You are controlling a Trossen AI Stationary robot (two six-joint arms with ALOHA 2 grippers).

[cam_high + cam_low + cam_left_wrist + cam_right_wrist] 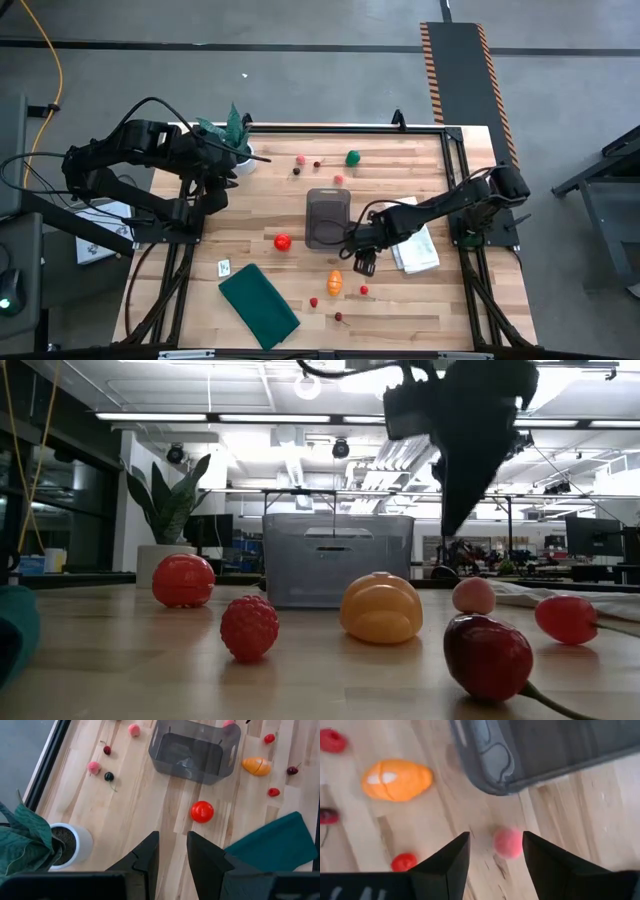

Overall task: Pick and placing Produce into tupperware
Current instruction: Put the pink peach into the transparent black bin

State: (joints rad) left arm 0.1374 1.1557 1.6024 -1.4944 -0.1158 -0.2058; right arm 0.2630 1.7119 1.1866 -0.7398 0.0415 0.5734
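The clear grey tupperware (pixel 327 218) stands mid-table on its base, with nothing in it. Toy produce lies scattered on the wood: a red ball (pixel 282 241), an orange piece (pixel 334 282), a green round one (pixel 352 157), and small pink, red and dark berries. My right gripper (pixel 495 851) is open and hangs just above a small pink piece (pixel 508 842) next to the tupperware's near corner (pixel 490 775). Its fingers stand either side of the piece without touching it. My left gripper (pixel 172 851) is open and waits near the far left corner by the potted plant (pixel 232 135).
A dark green cloth (pixel 258 305) lies near the table's near edge, and a white cloth (pixel 415 245) lies right of the tupperware under my right arm. The plant pot (pixel 70 842) sits close to my left gripper. A small card (pixel 224 267) lies left of the green cloth.
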